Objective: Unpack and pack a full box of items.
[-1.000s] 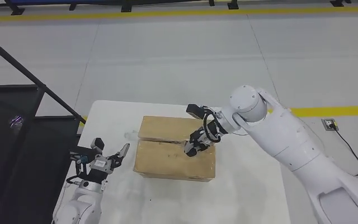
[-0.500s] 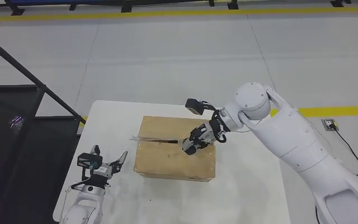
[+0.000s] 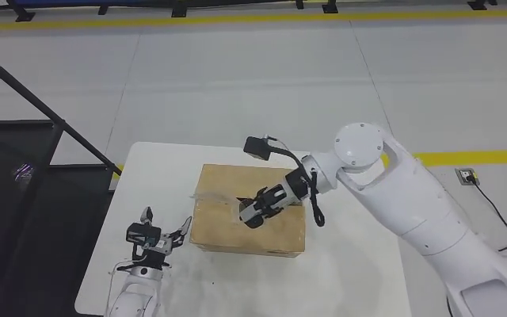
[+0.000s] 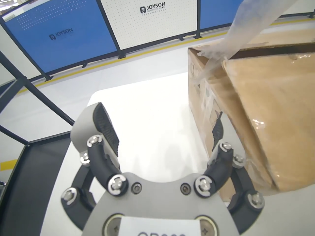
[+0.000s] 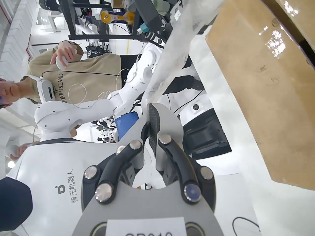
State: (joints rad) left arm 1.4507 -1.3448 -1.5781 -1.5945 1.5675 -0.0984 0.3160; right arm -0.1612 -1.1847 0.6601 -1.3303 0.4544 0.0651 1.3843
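Observation:
A closed brown cardboard box (image 3: 230,218) sits mid-table, its flaps (image 4: 275,79) meeting along a dark seam. My right gripper (image 3: 249,215) hovers over the box top, shut on a strip of clear sealing tape (image 5: 177,42) that it holds peeled up off the seam. The lifted tape (image 4: 248,25) still clings to the box's left end. My left gripper (image 3: 165,234) rests low at the box's left side, open, one of its fingers (image 4: 217,130) close against the box wall (image 4: 204,94) and nothing between them.
The white table (image 3: 158,178) has free room left of and behind the box. A black frame and bin (image 3: 36,206) border the table's left edge. To the right, the right arm (image 3: 372,182) spans the table.
My right gripper has pulled the tape leftward along the seam, from the box's right part to its middle. The left gripper has shifted toward the near edge and closer to the box.

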